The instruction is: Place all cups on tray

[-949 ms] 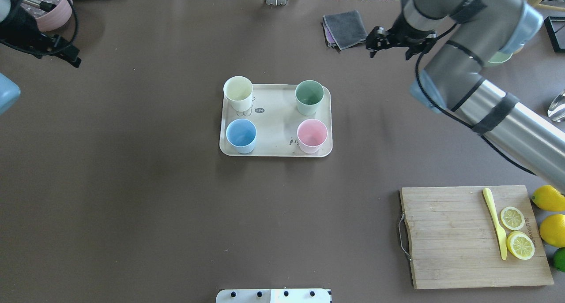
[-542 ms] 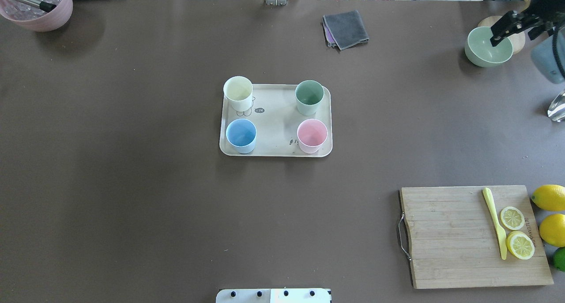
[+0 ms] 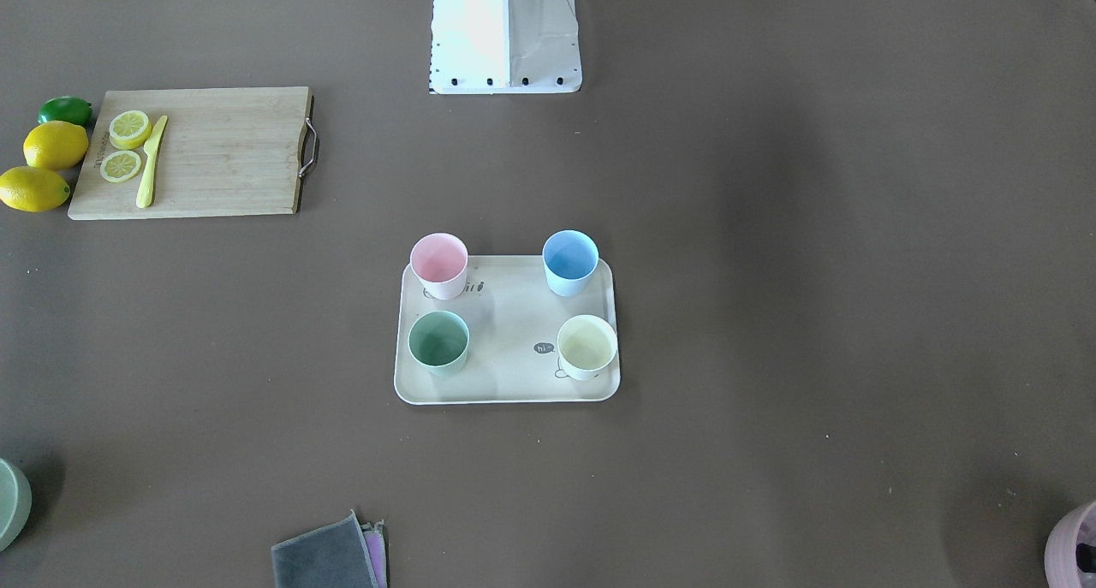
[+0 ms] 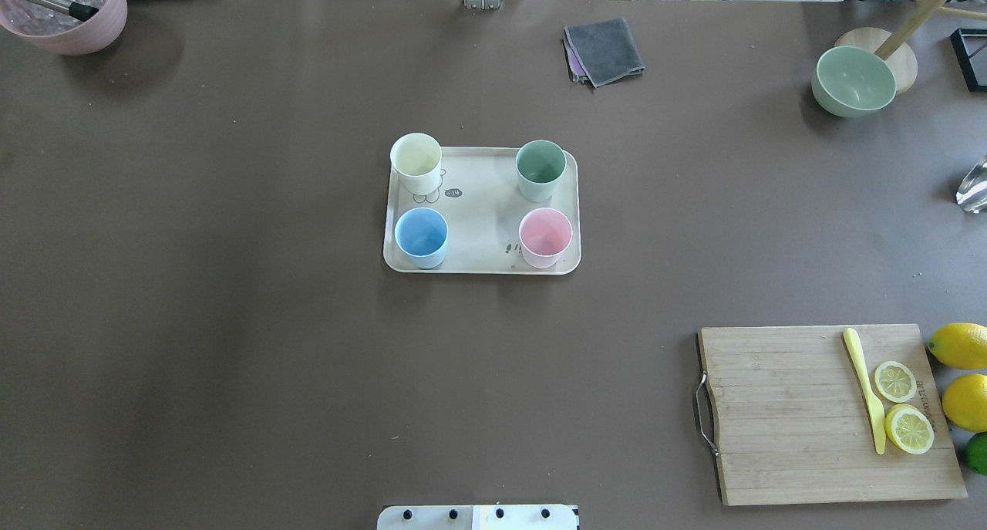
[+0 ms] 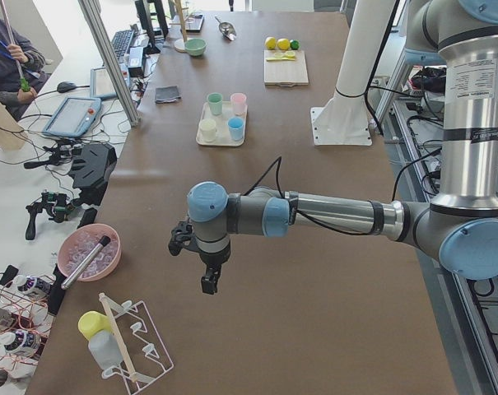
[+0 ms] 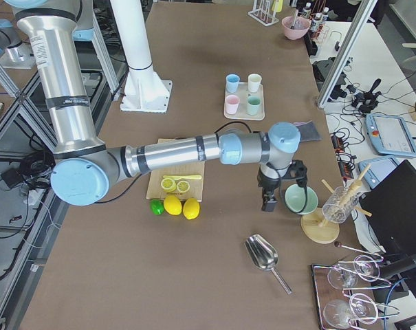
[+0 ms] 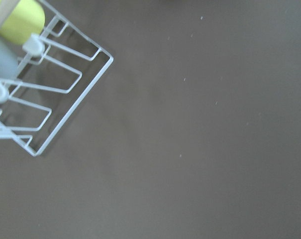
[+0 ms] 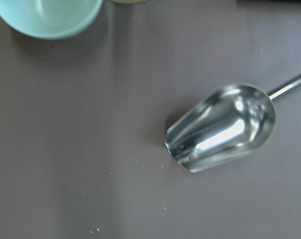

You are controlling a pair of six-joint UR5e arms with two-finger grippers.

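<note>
Overhead exterior view: the tray (image 4: 482, 233) lies flat near the middle of the table (image 4: 231, 322), and all four cups stand upright on it, one by each corner. The cream cup (image 4: 416, 162) is at far left, the green cup (image 4: 540, 169) at far right, the blue cup (image 4: 421, 237) at near left and the pink cup (image 4: 545, 237) at near right. None of them touch one another. The cream cup hides part of the drawing printed on the tray.

Neither claw is near the tray. The left gripper (image 5: 209, 281) hangs over bare table toward the left end, well apart from the cups. The right gripper (image 6: 267, 203) hangs toward the right end, just beside the green bowl (image 6: 301, 199). Both show only in the side views, so I cannot tell whether their fingers are spread or closed.

One cutting board (image 4: 779, 414) lies at near right. It carries two lemon slices (image 4: 894, 381) and one yellow knife (image 4: 864, 387). Two whole lemons (image 4: 956, 345) and one lime (image 4: 978, 453) lie just beside it, the lime cut off by the edge. One grey cloth (image 4: 605, 50) lies at the far side, and one pink container (image 4: 69, 13) in the far-left corner is partly cropped. The right wrist view shows one metal scoop (image 8: 222, 127), its handle cut off. The left wrist view shows part of a wire rack (image 7: 46, 94).
</note>
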